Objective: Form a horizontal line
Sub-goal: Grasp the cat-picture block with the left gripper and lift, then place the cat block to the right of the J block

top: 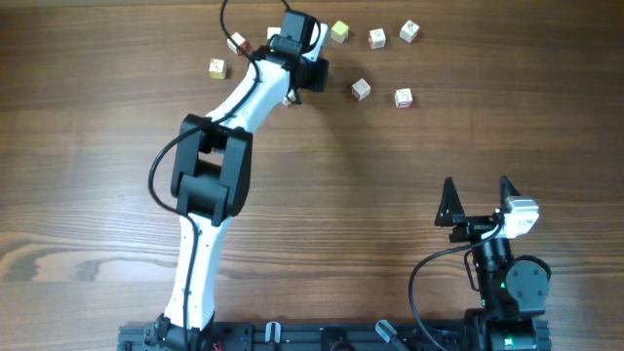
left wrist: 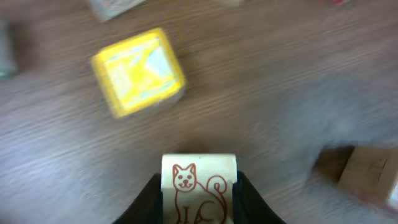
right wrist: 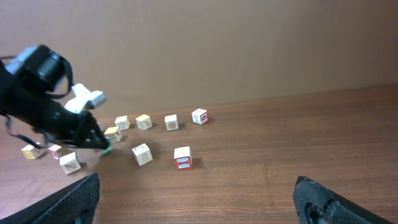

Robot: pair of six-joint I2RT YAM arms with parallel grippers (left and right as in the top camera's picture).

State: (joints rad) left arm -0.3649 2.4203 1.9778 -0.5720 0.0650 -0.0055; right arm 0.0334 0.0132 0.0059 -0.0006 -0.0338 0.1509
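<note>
At the near edge of the table (top: 88, 166), toward its right corner, the right pincer (top: 477, 185) hovers with its fingers spread wide and nothing between them. It is well apart from every cube.

Farther in, the left arm (top: 210, 171) reaches diagonally toward the far edge. There the left pincer (left wrist: 199, 184) pinches a white cube with a red animal outline (left wrist: 199, 169), one black finger pressed against each side.

Two white cubes (top: 362, 89) (top: 404, 97) lie apart from each other just right of that pincer. Two more (top: 216, 68) (top: 237, 42) sit left of it, near the arm's cable.

Closest to the far edge, and right of the left pincer, a yellow cube (top: 339, 31) and two white ones (top: 377, 37) (top: 409, 31) stand in a loose row. There are gaps between them and no edges touch. From the left wrist, the yellow cube lies beyond the held cube, to its left and clear of it.
</note>
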